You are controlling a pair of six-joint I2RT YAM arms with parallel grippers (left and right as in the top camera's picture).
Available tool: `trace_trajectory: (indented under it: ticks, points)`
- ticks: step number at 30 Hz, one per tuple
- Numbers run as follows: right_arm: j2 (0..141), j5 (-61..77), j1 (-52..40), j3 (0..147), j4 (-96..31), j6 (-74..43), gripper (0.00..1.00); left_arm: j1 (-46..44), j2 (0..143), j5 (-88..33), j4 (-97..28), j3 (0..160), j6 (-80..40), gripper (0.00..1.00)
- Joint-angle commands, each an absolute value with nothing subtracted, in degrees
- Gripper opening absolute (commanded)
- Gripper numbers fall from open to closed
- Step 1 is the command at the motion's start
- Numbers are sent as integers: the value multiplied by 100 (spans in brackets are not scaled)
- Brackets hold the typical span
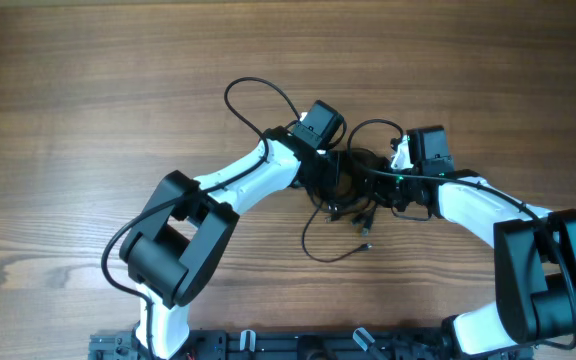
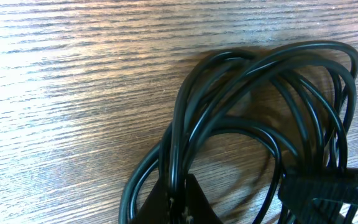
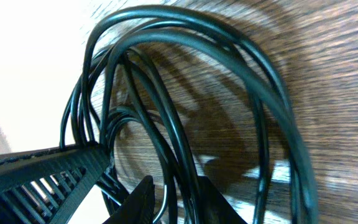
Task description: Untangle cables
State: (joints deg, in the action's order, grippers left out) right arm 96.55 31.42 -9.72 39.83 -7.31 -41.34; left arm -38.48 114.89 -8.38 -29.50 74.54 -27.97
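Wood table (image 1: 88, 120) fills the overhead view. The left arm (image 1: 238, 175) reaches in from the lower left and the right arm (image 1: 473, 205) from the lower right. Their wrists nearly meet just right of centre.

Between them lie the cables (image 1: 353, 165), a tight knot of thin black loops on the wood. One loose strand curves down and left below the knot. It ends in a small plug (image 1: 365, 245) lying free on the table. The left gripper (image 1: 330, 172) sits at the left edge of the knot and the right gripper (image 1: 386, 187) at its right edge. From above, both tips are lost in the tangle.

In the left wrist view the coil fills the right half and arches into the upper right corner. The fingers show at the bottom edge: a dark wedge (image 2: 182, 202) at bottom centre and a ribbed one (image 2: 334, 193) at lower right. A few strands run down onto the wedge's face. Others drop through the gap between the two, where wood shows. The fingers stand partly apart, and I cannot tell whether they pinch anything.

In the right wrist view the loops sweep from the top down to the lower right. A ribbed finger (image 3: 42, 177) lies at lower left and a wedge (image 3: 138, 202) at bottom centre. Strands crowd the narrow gap between them, and I cannot tell whether they are clamped or loose.
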Motion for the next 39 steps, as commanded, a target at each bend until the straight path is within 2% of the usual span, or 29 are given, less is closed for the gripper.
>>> trace_trajectory:
  ticks: [1, 8, 11, 13, 14, 16, 19, 20, 21, 24, 32, 34, 37, 39]
  points:
    - [9784, 3439, -1011, 3979, -668, -4195, 23, -3846, 11126, -786, -2930, 7430, -2790, 4]
    - [9784, 3435, -1013, 3979, -685, -4195, 24, -3852, 11069, -784, -2932, 7417, -2790, 22]
    - [9784, 3435, -1013, 3979, -687, -4193, 24, -3852, 11069, -784, -2932, 7415, -2792, 16]
    - [9784, 3435, -1013, 3979, -687, -4193, 24, -3852, 11080, -784, -2939, 7413, -2790, 29]
    - [9784, 3435, -1013, 3979, -687, -4193, 24, -3852, 11102, -784, -2939, 7413, -2790, 30]
    - [9784, 3435, -1013, 3979, -687, -4193, 24, -3868, 11288, -786, -2974, 7413, -2790, 27]
    - [9784, 3433, -1013, 3979, -687, -4193, 23, -3889, 11316, -784, -2864, 7415, -2790, 6]
    - [9784, 3435, -1013, 3975, -692, -4191, 23, -3889, 11316, -784, -2838, 7415, -2790, 7]
    - [9784, 3433, -1013, 3966, -696, -4191, 23, -3889, 11321, -784, -2902, 7413, -2790, 12]
    - [9784, 3433, -1013, 3962, -690, -4193, 23, -3938, 11327, -762, -3033, 7354, -2786, 12]
    - [9786, 3435, -1013, 3962, -694, -4195, 23, -3955, 11327, -519, -2842, 7227, -2788, 23]
    - [9786, 3435, -1013, 3962, -694, -4193, 23, -3955, 11327, -521, -2847, 7196, -2788, 17]
    - [9791, 3435, -1013, 3962, -696, -4191, 23, -3966, 11327, -519, -2775, 7091, -2788, 20]
    - [9791, 3435, -1013, 3962, -698, -4189, 23, -3966, 11330, -523, -2661, 6971, -2790, 14]
